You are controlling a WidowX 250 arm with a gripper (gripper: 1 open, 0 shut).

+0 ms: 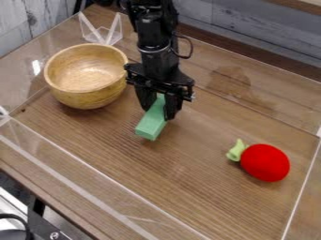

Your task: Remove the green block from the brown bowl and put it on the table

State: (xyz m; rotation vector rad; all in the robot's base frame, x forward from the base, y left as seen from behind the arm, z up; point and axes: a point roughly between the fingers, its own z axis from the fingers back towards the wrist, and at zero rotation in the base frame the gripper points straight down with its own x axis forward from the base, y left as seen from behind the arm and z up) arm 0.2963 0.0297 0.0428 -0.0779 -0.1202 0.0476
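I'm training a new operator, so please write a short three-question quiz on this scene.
1. True or false: the green block is inside the bowl.
2. What color is the plush fruit?
3. Fill in: the gripper is ____ on the block.

Key: 1. False; 2. Red; 3. Shut
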